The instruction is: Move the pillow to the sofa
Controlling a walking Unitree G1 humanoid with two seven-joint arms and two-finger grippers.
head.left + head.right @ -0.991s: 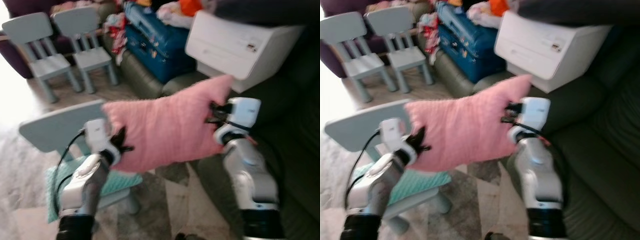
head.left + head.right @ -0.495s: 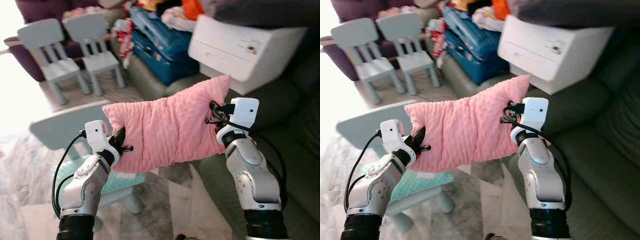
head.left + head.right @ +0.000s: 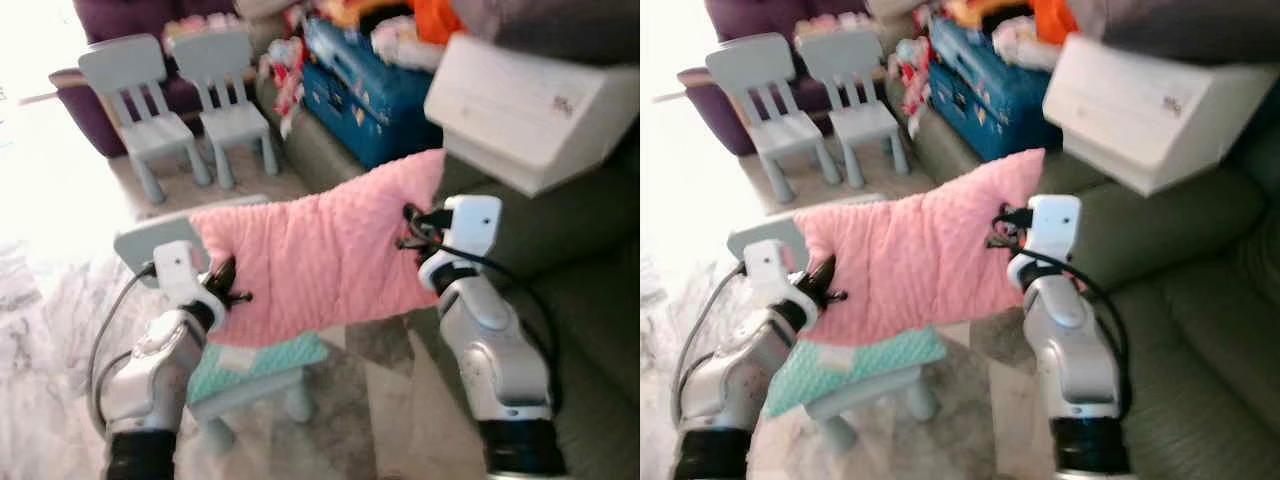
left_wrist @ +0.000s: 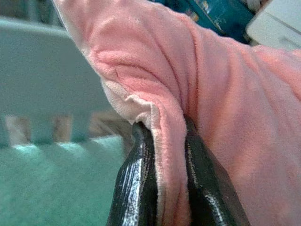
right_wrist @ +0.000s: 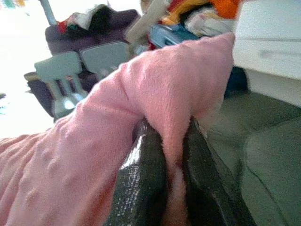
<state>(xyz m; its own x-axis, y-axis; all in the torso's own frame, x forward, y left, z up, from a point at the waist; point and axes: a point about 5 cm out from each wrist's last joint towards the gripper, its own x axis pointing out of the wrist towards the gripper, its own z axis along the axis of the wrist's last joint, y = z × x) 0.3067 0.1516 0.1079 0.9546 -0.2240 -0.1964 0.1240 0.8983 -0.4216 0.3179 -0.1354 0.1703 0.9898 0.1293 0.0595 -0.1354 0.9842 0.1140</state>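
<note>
A pink plush pillow hangs stretched in the air between my two arms, above a small pale blue chair. My left gripper is shut on the pillow's left edge; the fabric is pinched between its black fingers. My right gripper is shut on the pillow's right edge, with pink cloth squeezed between its fingers. The dark green sofa lies to the right, its seat just beyond my right arm.
A white box rests on the sofa's far end beside blue suitcases and piled clothes. Two more pale blue chairs stand at the back left. A teal cushion covers the near chair's seat. The tiled floor lies below.
The camera has shifted, so the whole scene sits further right and the picture is blurrier. Both grippers still hold the pillow stretched between them at about the same height.
</note>
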